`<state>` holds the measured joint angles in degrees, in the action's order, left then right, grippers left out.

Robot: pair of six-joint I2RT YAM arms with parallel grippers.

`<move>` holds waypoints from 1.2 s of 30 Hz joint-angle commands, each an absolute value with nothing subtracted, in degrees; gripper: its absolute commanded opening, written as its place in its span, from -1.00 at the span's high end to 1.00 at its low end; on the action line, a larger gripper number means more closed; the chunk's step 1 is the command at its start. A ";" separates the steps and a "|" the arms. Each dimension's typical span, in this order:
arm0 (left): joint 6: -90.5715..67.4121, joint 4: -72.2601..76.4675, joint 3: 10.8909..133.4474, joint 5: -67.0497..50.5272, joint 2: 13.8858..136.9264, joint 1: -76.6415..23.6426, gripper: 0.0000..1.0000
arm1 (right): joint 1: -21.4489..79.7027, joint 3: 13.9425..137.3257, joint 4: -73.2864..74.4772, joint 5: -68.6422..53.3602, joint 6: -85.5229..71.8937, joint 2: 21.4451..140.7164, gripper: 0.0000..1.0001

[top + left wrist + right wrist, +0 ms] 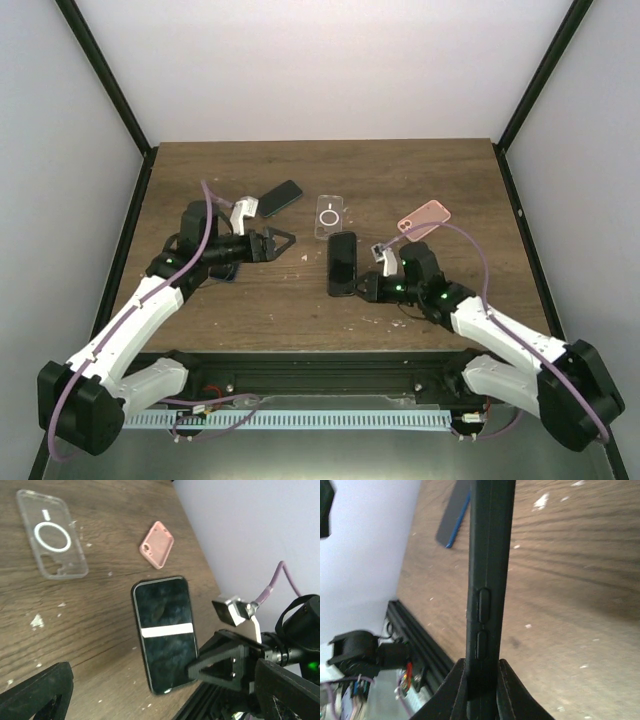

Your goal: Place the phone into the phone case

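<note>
A black phone (342, 262) is held above mid-table with its screen up. My right gripper (364, 289) is shut on its near end. In the right wrist view the phone (487, 575) shows edge-on, two side buttons visible, pinched between the fingers of the right gripper (482, 680). The left wrist view shows the phone (165, 630) with the right gripper's finger at its lower corner. A clear phone case (329, 216) (52, 535) lies just beyond the phone. My left gripper (275, 243) (165, 695) stands wide open and holds nothing, left of the phone.
A pink case (424, 214) (157, 544) lies to the right of the clear one. A dark slab with a blue edge (281, 197) (454, 520) lies at the left, partly under my left arm. Black frame posts and white walls bound the wooden table (440, 180).
</note>
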<state>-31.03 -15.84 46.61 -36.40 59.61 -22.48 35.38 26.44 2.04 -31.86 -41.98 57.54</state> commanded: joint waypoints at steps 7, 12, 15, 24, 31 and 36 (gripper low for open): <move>-29.22 -23.25 46.58 -29.89 59.66 -22.25 -1.00 | 22.09 29.74 0.90 -40.20 -34.11 70.76 0.99; -29.44 -23.84 45.96 -28.81 60.07 -21.86 -1.00 | 17.83 30.44 0.22 -41.93 -32.28 75.41 0.99; -29.50 -24.25 45.89 -28.58 60.77 -21.39 -1.00 | 15.25 30.53 -0.23 -42.82 -31.36 77.75 0.97; -30.34 -24.88 45.36 -28.09 62.00 -19.90 -1.00 | 12.12 31.96 1.99 -39.09 -28.80 83.52 0.59; -32.09 -25.60 45.67 -25.60 63.75 -18.41 -1.00 | 11.97 33.77 5.94 -33.31 -29.60 83.12 0.24; -33.82 -26.35 46.05 -23.33 66.44 -16.76 -1.00 | 12.04 34.24 9.14 -28.91 -30.58 79.58 -0.26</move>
<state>-31.97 -25.41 45.74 -25.78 64.60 -18.06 12.49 31.48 6.55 -33.36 -30.63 82.98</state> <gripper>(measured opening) 0.995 0.545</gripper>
